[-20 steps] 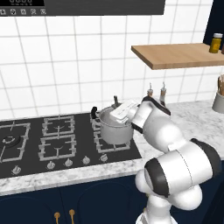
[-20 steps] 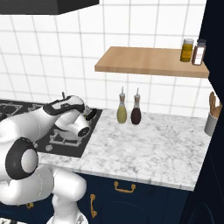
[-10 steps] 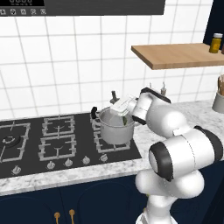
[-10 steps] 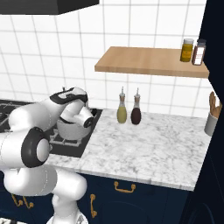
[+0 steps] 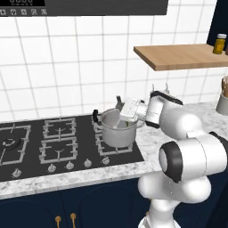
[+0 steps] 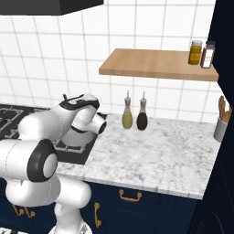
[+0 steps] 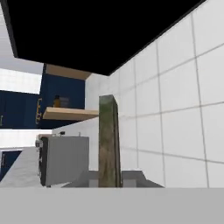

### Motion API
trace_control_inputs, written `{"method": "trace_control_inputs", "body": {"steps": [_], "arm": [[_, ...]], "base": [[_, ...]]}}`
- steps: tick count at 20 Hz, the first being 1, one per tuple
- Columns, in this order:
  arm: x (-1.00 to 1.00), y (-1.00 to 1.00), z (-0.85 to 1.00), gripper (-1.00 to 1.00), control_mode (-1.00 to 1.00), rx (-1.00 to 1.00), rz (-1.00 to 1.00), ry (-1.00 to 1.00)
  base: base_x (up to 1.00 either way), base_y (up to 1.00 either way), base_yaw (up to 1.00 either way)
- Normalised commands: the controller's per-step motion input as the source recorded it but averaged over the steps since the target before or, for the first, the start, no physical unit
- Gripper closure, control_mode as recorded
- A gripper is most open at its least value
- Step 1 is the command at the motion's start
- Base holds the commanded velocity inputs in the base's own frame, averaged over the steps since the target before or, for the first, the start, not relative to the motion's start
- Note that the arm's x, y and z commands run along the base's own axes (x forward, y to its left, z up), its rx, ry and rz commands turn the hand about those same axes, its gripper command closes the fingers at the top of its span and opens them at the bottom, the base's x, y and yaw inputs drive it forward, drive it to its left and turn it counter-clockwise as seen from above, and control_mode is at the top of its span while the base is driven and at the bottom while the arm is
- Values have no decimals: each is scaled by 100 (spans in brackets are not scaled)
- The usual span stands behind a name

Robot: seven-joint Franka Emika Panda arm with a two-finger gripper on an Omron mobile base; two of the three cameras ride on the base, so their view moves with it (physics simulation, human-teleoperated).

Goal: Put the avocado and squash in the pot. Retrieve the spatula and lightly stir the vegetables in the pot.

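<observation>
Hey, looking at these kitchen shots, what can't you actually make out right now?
- Inside of the pot: left base view, its wall and the gripper hide any vegetables.
- The pot in the right base view: mostly behind the arm.
- Shelf jars: labels too small.

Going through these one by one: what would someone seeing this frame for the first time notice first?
First the big white arm, bent over the black stove with its gripper shut on a spatula over the mouth of the shiny steel pot on the right burner. In the hand view the spatula is a greenish slab standing straight up from the fingers. Next, the two bottles on the marble counter under the wooden shelf.
</observation>
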Motion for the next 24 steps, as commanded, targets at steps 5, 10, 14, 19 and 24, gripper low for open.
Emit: {"method": "trace_control_inputs", "body": {"steps": [5, 10, 14, 19, 24], "arm": [[5, -5, 19, 100, -100, 0, 24, -18], [17, 0, -27, 100, -100, 1, 32, -8], [9, 1, -50, 100, -100, 2, 31, -5], [1, -2, 2, 100, -100, -3, 12, -12], [-35, 0, 21, 100, -100, -11, 2, -14]], "base": [[0, 0, 0], [0, 0, 0], [0, 0, 0], [0, 0, 0], [0, 0, 0]]}}
